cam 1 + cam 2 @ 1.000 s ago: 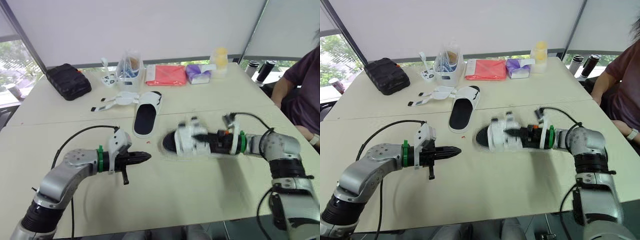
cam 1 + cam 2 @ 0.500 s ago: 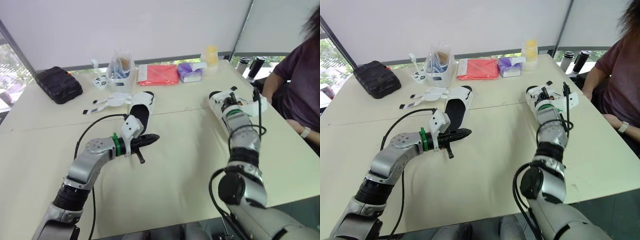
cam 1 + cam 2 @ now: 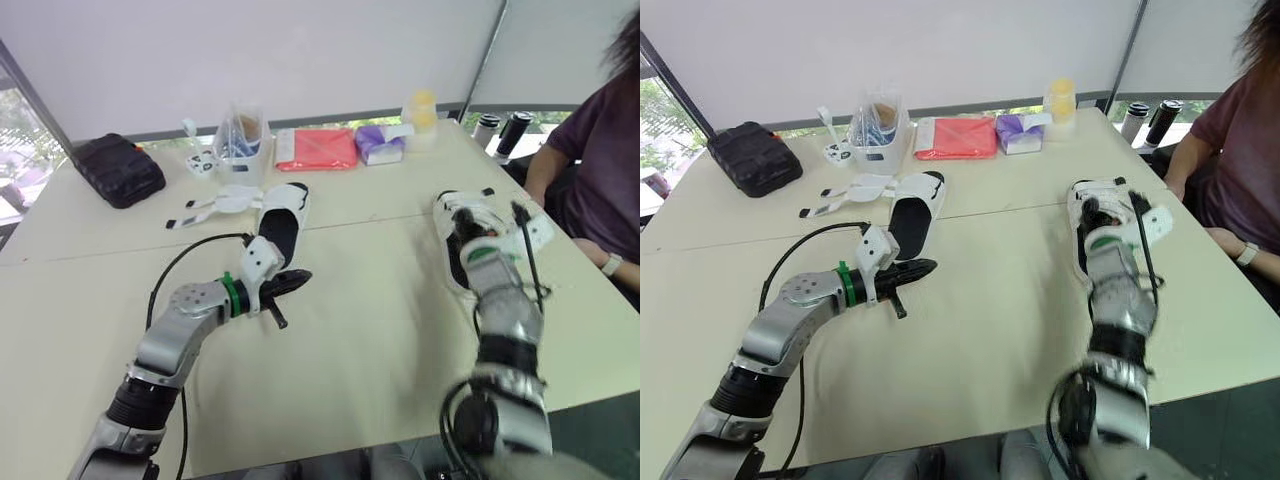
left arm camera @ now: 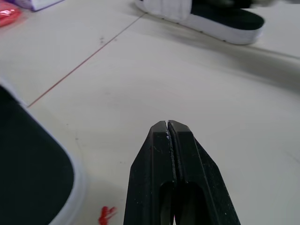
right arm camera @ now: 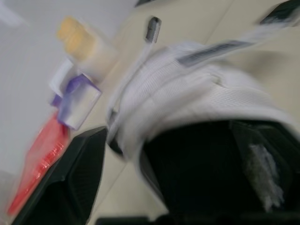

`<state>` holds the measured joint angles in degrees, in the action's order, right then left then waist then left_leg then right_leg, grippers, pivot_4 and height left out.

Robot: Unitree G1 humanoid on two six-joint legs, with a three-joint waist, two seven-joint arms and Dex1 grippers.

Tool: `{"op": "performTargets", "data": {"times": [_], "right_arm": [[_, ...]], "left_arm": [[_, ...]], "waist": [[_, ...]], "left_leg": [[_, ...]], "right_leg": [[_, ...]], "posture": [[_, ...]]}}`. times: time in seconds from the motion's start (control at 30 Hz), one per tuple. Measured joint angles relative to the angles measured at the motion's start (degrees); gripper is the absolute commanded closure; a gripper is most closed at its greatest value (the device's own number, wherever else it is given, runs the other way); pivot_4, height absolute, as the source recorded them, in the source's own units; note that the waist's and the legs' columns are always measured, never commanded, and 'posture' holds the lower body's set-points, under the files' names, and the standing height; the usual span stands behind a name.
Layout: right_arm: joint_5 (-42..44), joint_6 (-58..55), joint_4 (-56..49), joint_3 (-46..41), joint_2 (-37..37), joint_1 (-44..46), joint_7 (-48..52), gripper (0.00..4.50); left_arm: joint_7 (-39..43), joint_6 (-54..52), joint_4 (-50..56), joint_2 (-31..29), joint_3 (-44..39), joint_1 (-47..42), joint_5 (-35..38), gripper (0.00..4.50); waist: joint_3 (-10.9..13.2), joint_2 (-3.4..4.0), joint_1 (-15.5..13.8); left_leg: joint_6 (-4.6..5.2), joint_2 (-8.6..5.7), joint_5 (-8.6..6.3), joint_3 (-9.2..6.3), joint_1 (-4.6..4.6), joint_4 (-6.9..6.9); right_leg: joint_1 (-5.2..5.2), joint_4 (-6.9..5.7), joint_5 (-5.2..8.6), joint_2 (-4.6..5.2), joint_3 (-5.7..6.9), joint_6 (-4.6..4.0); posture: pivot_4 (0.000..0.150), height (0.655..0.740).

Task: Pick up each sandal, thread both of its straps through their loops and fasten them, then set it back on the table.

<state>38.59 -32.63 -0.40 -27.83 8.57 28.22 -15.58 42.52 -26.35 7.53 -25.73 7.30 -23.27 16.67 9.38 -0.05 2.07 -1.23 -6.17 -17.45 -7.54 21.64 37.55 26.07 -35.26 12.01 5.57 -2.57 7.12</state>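
One white sandal (image 3: 446,206) with a black footbed lies on the table's right side, a loose strap (image 3: 1156,222) trailing off it toward the person. My right gripper (image 3: 1096,214) sits over it, open; in the right wrist view a black finger (image 5: 75,178) stands well apart from the sandal's white upper (image 5: 187,89). The second sandal (image 3: 285,214) lies at the middle back with its straps (image 3: 212,205) spread loose to the left. My left gripper (image 3: 291,282) is shut on nothing, just in front of that sandal; its fingertips (image 4: 168,140) are pressed together above bare table.
Along the back stand a black pouch (image 3: 120,170), a clear container (image 3: 240,135), a red packet (image 3: 318,150), a purple tissue pack (image 3: 380,145), a yellow bottle (image 3: 422,108) and two dark bottles (image 3: 500,130). A person (image 3: 590,150) sits at the right edge.
My right arm swung the sandal from the table's middle to the right side, laid it down and opened its jaws. The head camera turned. My left gripper stayed shut, shifting slightly.
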Motion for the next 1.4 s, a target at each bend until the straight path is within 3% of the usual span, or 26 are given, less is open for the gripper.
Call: {"op": "performTargets", "data": {"times": [0.17,0.27,0.37,0.47,0.7,0.73,1.0,1.2,1.37,1.4], "right_arm": [[1.32,-10.12,-27.28,10.44,5.95,-16.68,2.37,0.04],[-6.56,-8.54,-34.74,21.41,18.22,-20.99,11.19,0.04],[-13.67,-4.13,-36.36,28.22,22.48,-21.16,16.83,0.04],[-20.32,0.35,-35.03,32.97,22.92,-18.78,19.45,0.00],[-34.68,12.31,-27.25,41.42,21.89,-12.99,23.77,0.00],[-35.72,13.16,-26.14,41.74,21.43,-12.99,23.96,0.00],[-40.92,18.86,-20.00,41.82,18.31,-10.67,26.09,0.00],[-43.17,21.42,-16.25,41.64,16.19,-9.45,27.00,0.00],[-44.88,22.52,-14.97,41.64,14.15,-9.38,27.38,0.00],[-45.21,22.67,-14.96,41.63,13.89,-9.38,27.43,0.00]], "left_arm": [[-3.30,2.53,-4.18,1.84,-0.33,-2.96,-2.12,4.50],[-7.05,5.83,-9.07,2.46,-0.80,-6.24,-5.10,4.50],[-11.32,11.30,-15.90,1.51,-0.88,-10.22,-11.22,4.50],[-13.56,16.99,-22.18,0.89,-0.34,-14.06,-15.89,3.59],[-20.73,32.22,-40.05,-1.78,8.03,-22.39,-32.17,0.14],[-22.18,33.76,-42.39,-1.69,9.15,-23.65,-34.05,0.05],[-31.80,42.20,-62.20,4.57,12.91,-33.56,-41.23,0.05],[-40.88,40.89,-78.22,9.90,17.00,-44.09,-47.69,0.05],[-43.44,36.90,-84.28,13.06,20.60,-47.62,-52.19,2.27],[-43.72,36.32,-85.03,13.19,21.05,-47.63,-52.75,2.88]], "waist": [[-0.01,0.02,0.19],[0.04,-0.05,0.04],[0.12,-0.19,-0.04],[0.11,-0.20,-0.52],[0.10,-0.31,-1.84],[0.10,-0.31,-1.94],[0.12,-0.38,-2.74],[0.22,-0.57,-2.61],[0.23,-0.57,-2.20],[0.23,-0.58,-2.04]], "left_leg": [[0.25,0.03,-0.14,0.11,-0.30,0.33],[0.31,0.06,-0.18,0.08,-0.64,0.48],[0.34,0.14,-0.20,0.05,-1.31,0.43],[0.35,0.11,-0.21,0.04,-1.29,0.47],[0.10,0.01,-0.09,-0.02,-1.01,0.40],[0.12,-0.04,-0.10,-0.01,-0.96,0.42],[0.15,-0.05,-0.11,0.01,-0.89,0.48],[0.16,-0.06,-0.12,0.05,-0.87,0.48],[0.17,-0.07,-0.12,0.06,-0.86,0.47],[0.17,-0.07,-0.12,0.06,-0.86,0.47]], "right_leg": [[-0.29,-0.20,-0.01,-0.06,-0.05,0.04],[-0.79,-0.11,0.02,-0.14,0.06,0.09],[-1.47,0.02,0.08,-0.18,0.11,0.17],[-1.48,0.05,0.08,-0.16,0.10,0.18],[-1.23,0.14,0.07,-0.07,0.10,0.16],[-1.20,0.14,0.07,-0.04,0.10,0.16],[-1.15,0.12,0.05,-0.04,0.13,0.20],[-1.15,0.14,0.05,-0.04,0.13,0.22],[-1.12,0.12,0.05,-0.05,0.13,0.22],[-1.10,0.10,0.05,-0.05,0.13,0.22]], "posture": [[0.150,0.7400],[0.150,0.7400],[0.150,0.7400],[0.150,0.7400],[0.150,0.7400],[0.150,0.7400],[0.150,0.7400],[0.150,0.7400],[0.150,0.7400],[0.150,0.7400]]}}
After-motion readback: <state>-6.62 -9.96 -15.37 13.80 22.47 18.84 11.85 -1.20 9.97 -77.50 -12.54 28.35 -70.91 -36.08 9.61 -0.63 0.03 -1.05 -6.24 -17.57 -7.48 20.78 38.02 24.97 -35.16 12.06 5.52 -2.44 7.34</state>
